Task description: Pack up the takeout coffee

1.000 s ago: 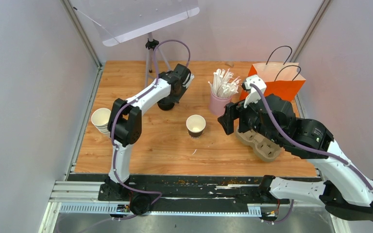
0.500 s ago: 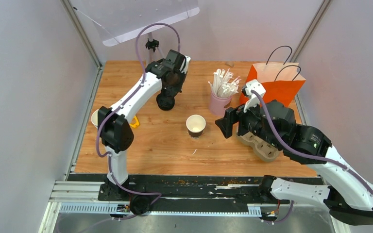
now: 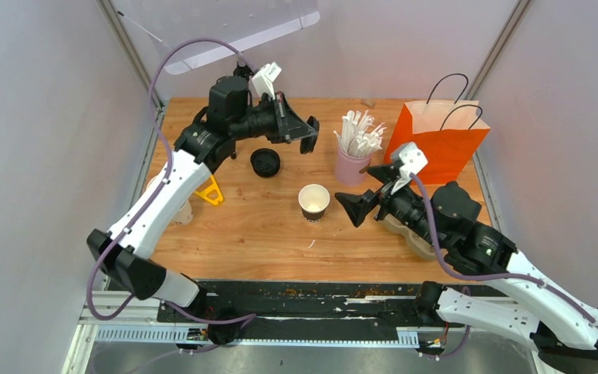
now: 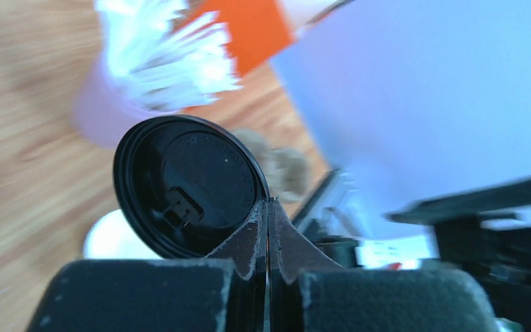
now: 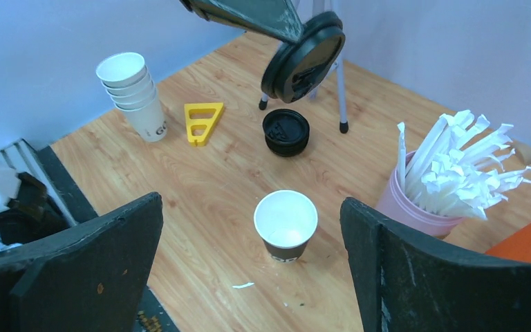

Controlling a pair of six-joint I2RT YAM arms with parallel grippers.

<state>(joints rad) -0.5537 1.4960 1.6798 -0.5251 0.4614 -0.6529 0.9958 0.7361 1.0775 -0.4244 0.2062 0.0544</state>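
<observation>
An open paper cup (image 3: 314,200), white inside and dark outside, stands lidless mid-table; it also shows as the cup (image 5: 285,222) in the right wrist view. My left gripper (image 3: 300,131) hangs raised above the table behind it, shut on the rim of a black lid (image 4: 190,185), which shows on edge as the lid (image 5: 304,57) in the right wrist view. The left gripper (image 4: 268,205) has its jaws pressed together on that rim. My right gripper (image 3: 356,207) is wide open just right of the cup. Seen from the wrist, the right gripper (image 5: 250,205) frames the cup without touching it.
A stack of black lids (image 3: 265,162) lies behind the cup. Stacked white cups (image 5: 133,93) and a yellow triangle (image 3: 210,191) are at the left. A pink cup of straws (image 3: 353,162), an orange bag (image 3: 436,140) and a brown pulp tray (image 3: 418,240) under my right arm are at the right.
My left arm has risen off the lid stack carrying one lid and swung right. My right gripper has opened wider and moved slightly toward the cup.
</observation>
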